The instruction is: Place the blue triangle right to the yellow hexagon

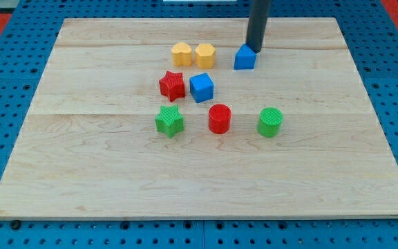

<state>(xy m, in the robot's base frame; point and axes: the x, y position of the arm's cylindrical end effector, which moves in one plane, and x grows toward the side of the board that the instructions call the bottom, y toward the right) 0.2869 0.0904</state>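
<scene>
While no gripper shows, my tip (pixel 255 50) seemingly touching blue triangle (pixel 244 58), near yellow hexagon (pixel 205 54)

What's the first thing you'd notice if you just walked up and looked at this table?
The straight dark rod coming down from the view's top, with my tip right against the upper right of the small blue triangle block. Then the two yellow blocks side by side just to its left, the yellow hexagon block nearer the triangle, all on the pale wooden board.

Blue triangle (pixel 244 58) right of yellow hexagon (pixel 205 54) (near, apart)
</scene>
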